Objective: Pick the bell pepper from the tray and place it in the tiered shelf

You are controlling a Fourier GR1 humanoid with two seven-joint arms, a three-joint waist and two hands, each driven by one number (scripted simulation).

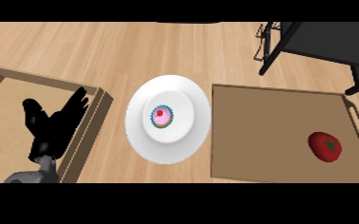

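The red bell pepper (325,146) lies at 4 o'clock on the right tray (266,137), while the left hand (54,121) rests open and empty at 9 o'clock, so a reach across could knock the plate (168,88).

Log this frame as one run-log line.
left hand: open, resting over left tray | right hand: not in view | bell pepper: on right tray, untouched | tiered shelf: top right

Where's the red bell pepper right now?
In the head view the bell pepper lies at the right, on the brown tray, near its right edge, right of the white plate.
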